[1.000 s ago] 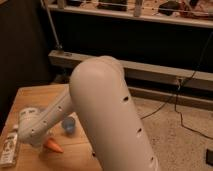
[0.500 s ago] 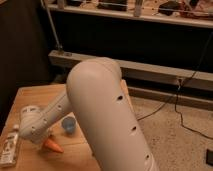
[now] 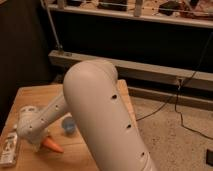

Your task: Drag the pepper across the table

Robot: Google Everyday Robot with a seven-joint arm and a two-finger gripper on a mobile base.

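Observation:
The pepper is small, orange and tapered, and lies on the light brown wooden table near its front left. My gripper is at the end of the white arm, low over the table, right at the pepper's left end. The wrist hides the gripper's tip and the pepper's thick end.
A small blue object sits on the table just right of the wrist. A flat white packet lies at the table's left front edge. Beyond the table are carpet with cables and a dark shelf unit.
The arm has shifted slightly to the left, but the pepper has stayed in place. The blue object and white packet have not moved.

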